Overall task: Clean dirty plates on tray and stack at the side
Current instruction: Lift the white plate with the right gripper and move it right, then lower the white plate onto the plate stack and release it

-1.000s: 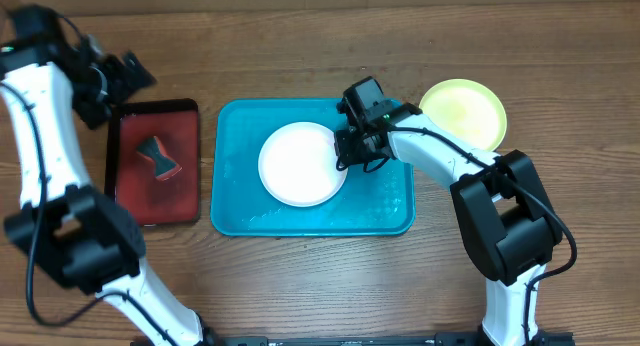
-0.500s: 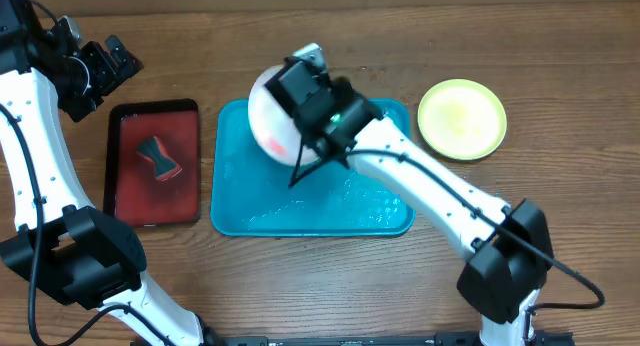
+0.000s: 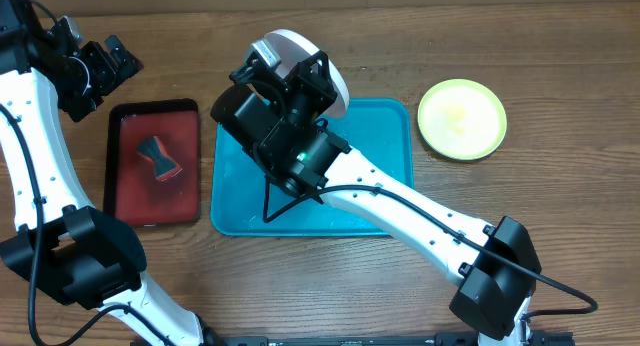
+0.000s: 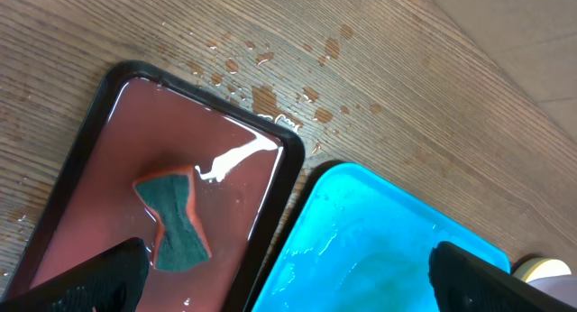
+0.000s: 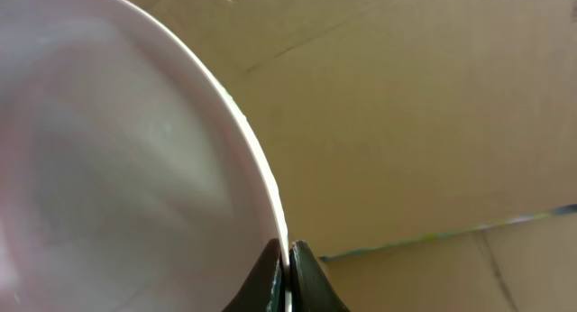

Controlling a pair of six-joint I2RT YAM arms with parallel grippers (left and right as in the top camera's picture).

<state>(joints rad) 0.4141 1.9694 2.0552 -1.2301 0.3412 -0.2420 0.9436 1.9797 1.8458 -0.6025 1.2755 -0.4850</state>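
We see right gripper (image 5: 287, 258) pinching white plate (image 5: 117, 168) by its rim, plate raised on edge over blue tray (image 3: 385, 126) far side, green plate (image 3: 462, 118) on table (image 3: 560, 46) beside it, left gripper (image 4: 288, 285) spread wide near red tray (image 4: 99, 141).

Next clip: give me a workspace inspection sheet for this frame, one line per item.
Surface: wooden table, with water drops near the red tray's corner.
Job's things: white plate held tilted above the wet turquoise tray; lime-green plate on the table, apart from the tray.
Clutter: dark red tray holding a green sponge.
Grippers: right claw pinches the white plate's rim; left claw open, empty.
Cables: black cable looped at the table's left edge.
Surroundings: tan backdrop.
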